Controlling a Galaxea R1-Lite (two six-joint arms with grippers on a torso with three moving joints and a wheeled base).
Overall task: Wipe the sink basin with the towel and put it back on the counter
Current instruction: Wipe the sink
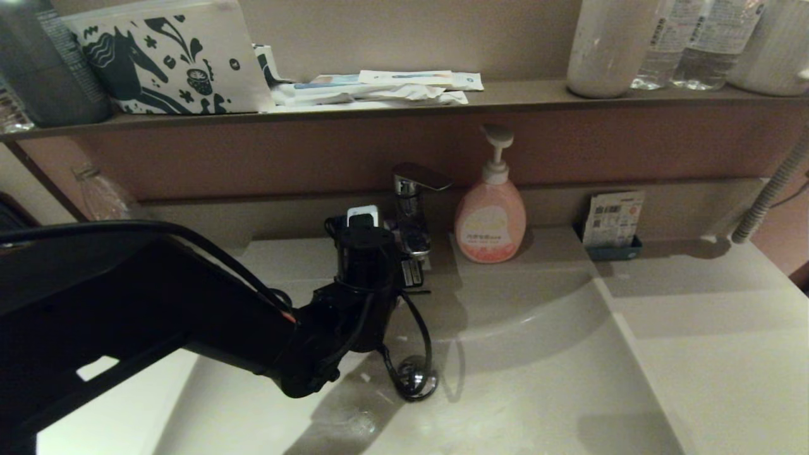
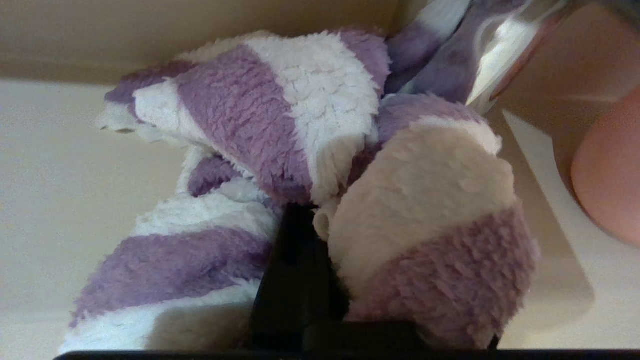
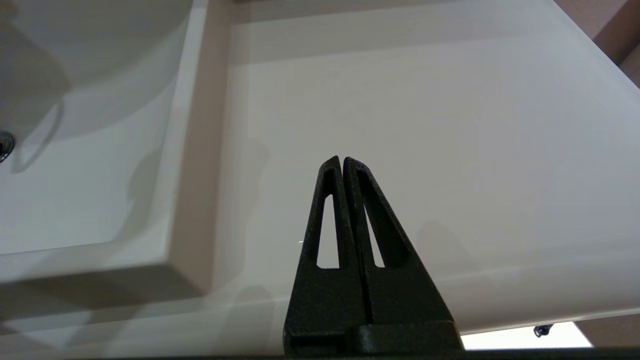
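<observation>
My left hand [image 2: 300, 235] is clamped on the bunched towel [image 2: 300, 130]; soft, light, best pinched mid-fold; right hand [image 3: 342, 162] pressed together above the worktop [image 3: 425, 125].

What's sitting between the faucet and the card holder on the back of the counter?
In the head view, only the pink soap pump bottle stands between the faucet and the card holder; the counter from bottle to holder is bare.

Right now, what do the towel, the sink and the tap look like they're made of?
The towel, held in the left gripper, looks like soft fleecy terry: fuzzy pile, purple and white stripes. The sink and counter look like one smooth, slightly glossy off-white moulding, ceramic or resin, can't tell which. The tap seems chromed metal: mirror-like reflections.
</observation>
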